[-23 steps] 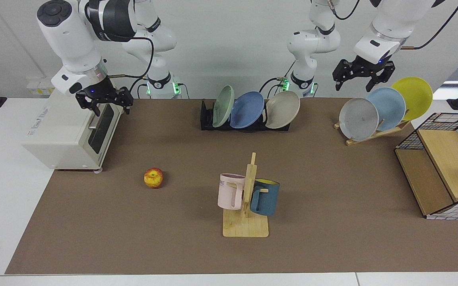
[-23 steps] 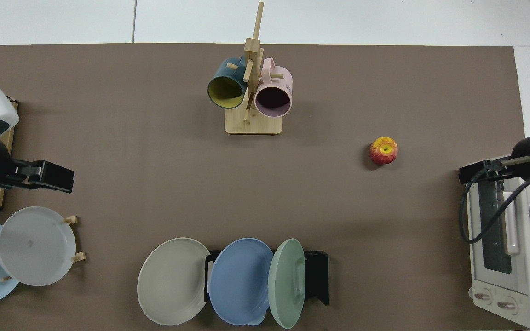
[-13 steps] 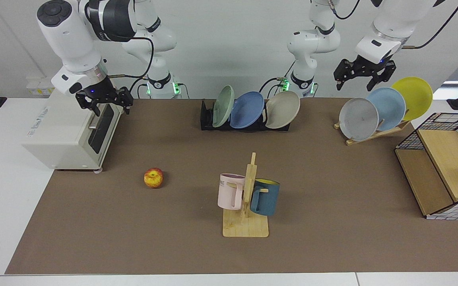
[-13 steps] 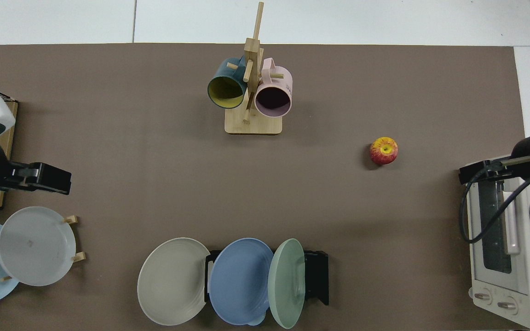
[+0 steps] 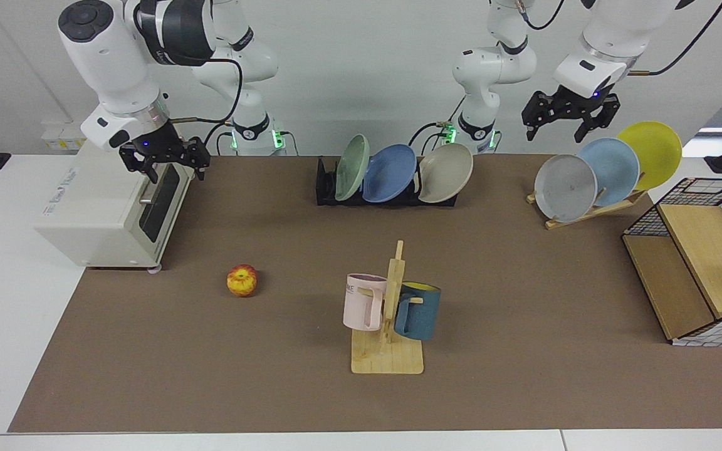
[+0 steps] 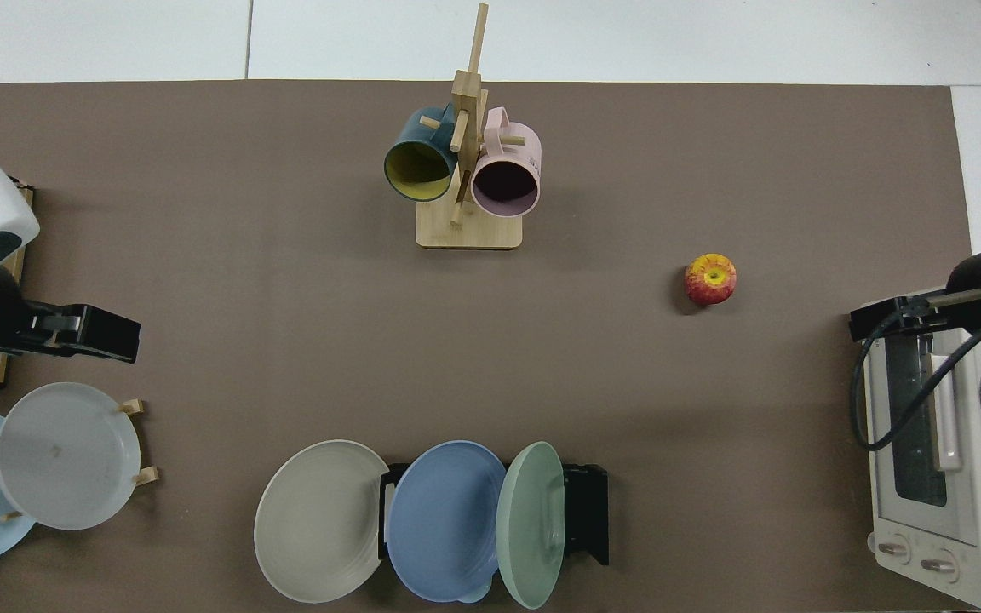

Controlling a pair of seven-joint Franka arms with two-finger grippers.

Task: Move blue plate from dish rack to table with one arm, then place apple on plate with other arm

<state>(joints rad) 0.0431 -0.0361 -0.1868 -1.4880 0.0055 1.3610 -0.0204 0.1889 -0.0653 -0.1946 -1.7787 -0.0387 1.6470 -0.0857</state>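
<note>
Two open grippers, plate in the rack, apple alone on the table

Nearest the facing camera stands the wooden mug stand (image 5: pixel 388 326), a pink mug (image 5: pixel 363 300) and a dark blue mug (image 5: pixel 418 311) hanging on either side of its post. Just beyond it and over to the left, the apple (image 5: pixel 242 280) sits by itself on the brown table (image 5: pixel 210 376), well apart from everything. Far right, a wire-and-wood crate (image 5: pixel 699 263) sits at the table edge. Further back on the left, a white toaster oven (image 5: pixel 110 207), and right over its top edge hangs the right gripper (image 5: pixel 163 164), fingers spread, holding nothing; that arm waits. Back in the middle, the dish rack (image 5: pixel 326 185), black and low, carries three plates leaning in its slots: a green plate (image 5: pixel 351 166), then the blue plate (image 5: pixel 389 173) in the middle, then a beige plate (image 5: pixel 445 173). From above the blue plate (image 6: pixel 439 519) overlaps the beige one and tucks behind the green. To the right, a pale wooden rack (image 5: pixel 586 210) holds a grey plate (image 5: pixel 565 188), a sky-blue plate (image 5: pixel 612 170) and a yellow plate (image 5: pixel 652 153). High above those, the left gripper (image 5: pixel 565 122) hovers in the air, fingers apart, empty, well clear of the dish rack
</note>
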